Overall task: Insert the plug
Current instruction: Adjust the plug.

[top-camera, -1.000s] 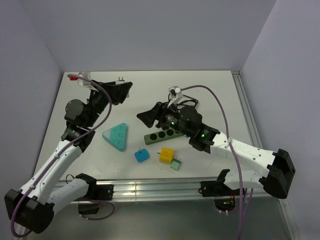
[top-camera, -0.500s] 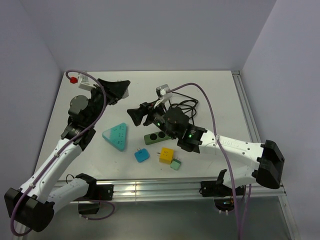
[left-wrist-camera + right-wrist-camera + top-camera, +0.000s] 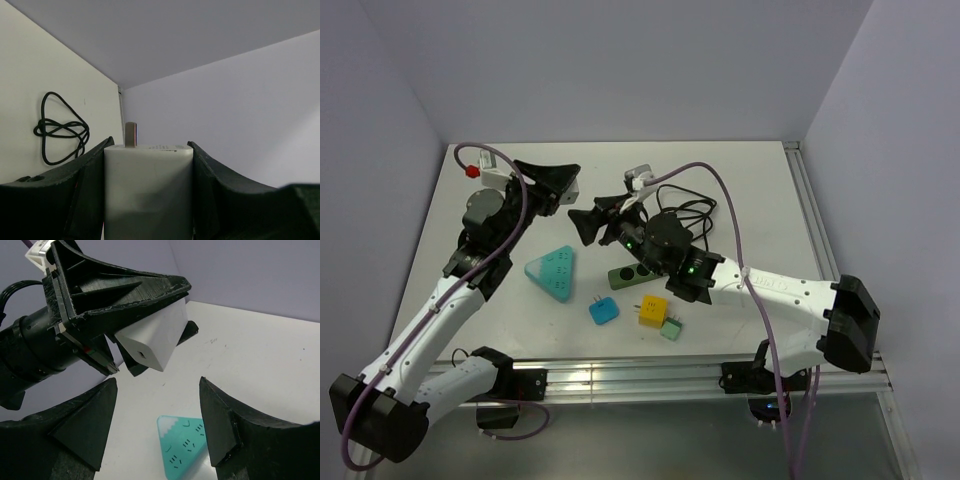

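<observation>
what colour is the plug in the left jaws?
The plug is plain white. It shows best in the left wrist view.

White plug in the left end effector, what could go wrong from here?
1. The open right end effector is very close to the left end effector; they could collide.
2. The white plug is held above the table; a misjudged handover could drop it.
3. The black cable lies coiled beside the right arm and might snag.
</observation>
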Controlling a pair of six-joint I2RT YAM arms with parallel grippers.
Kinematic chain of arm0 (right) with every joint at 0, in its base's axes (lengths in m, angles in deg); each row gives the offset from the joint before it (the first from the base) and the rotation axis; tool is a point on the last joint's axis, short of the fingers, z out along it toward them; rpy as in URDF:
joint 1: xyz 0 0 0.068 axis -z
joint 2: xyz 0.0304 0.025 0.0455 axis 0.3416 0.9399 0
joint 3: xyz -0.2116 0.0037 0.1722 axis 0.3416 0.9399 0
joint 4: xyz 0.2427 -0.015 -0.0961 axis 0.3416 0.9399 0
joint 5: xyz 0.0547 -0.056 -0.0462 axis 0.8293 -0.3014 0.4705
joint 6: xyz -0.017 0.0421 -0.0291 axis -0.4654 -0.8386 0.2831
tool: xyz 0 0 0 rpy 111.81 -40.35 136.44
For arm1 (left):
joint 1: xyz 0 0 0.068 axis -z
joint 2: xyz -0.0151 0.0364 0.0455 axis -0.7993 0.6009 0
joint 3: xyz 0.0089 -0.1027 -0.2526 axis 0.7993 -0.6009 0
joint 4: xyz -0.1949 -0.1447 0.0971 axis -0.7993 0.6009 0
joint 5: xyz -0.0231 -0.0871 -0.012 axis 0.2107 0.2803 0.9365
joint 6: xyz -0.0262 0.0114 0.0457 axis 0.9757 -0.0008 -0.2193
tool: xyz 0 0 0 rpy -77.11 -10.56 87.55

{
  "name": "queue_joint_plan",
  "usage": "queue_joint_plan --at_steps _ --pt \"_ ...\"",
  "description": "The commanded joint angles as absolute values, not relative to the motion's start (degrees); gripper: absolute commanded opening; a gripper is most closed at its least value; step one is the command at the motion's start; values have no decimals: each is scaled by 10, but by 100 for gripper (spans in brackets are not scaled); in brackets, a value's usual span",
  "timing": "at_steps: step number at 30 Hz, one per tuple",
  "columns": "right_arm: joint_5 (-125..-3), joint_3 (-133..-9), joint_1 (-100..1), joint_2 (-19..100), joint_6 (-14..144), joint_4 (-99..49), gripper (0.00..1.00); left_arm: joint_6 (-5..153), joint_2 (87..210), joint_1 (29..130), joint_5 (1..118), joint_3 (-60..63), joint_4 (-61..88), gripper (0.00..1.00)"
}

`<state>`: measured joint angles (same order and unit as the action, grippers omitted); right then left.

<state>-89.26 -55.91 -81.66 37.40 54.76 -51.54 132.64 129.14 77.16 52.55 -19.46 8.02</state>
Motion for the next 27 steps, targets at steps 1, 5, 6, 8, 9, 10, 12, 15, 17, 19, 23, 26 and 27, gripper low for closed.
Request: queue_joint_plan --at_steps 1,5,6,8,9,10,12,15,17,19,23,26,27 --pt "-910 -596 -825 387 573 -551 73 1375 1289 776 541 -192 58 0" --pt "-917 -610 -832 404 589 -556 73 1397 1293 776 559 -195 58 0" --pt "-925 -615 -833 408 594 -556 73 1402 1294 778 561 -195 59 0" --pt "-937 -622 -838 416 602 -555 73 1413 1293 778 567 -199 57 0" --pt "-943 -628 -840 418 604 -554 73 1415 1293 779 567 -201 55 0" --pt "-951 -629 -843 422 606 -556 73 1420 1292 779 568 -206 53 0" --pt "-966 -632 -846 427 608 -560 73 1421 1287 782 561 -208 52 0" --pt "-988 -641 -847 436 609 -554 73 1425 1284 784 563 -213 51 0" --pt "-998 -641 -848 439 610 -557 73 1428 1284 785 568 -213 53 1" --pt "-1001 -641 -849 442 611 -561 73 1434 1283 785 581 -212 58 0" --pt "-1006 -633 -848 440 623 -569 72 1440 1268 785 587 -211 75 0" --pt "-995 -616 -849 432 626 -586 72 1435 1257 784 575 -205 104 0" --pt "-986 -608 -849 429 627 -593 72 1432 1257 785 574 -203 110 0"
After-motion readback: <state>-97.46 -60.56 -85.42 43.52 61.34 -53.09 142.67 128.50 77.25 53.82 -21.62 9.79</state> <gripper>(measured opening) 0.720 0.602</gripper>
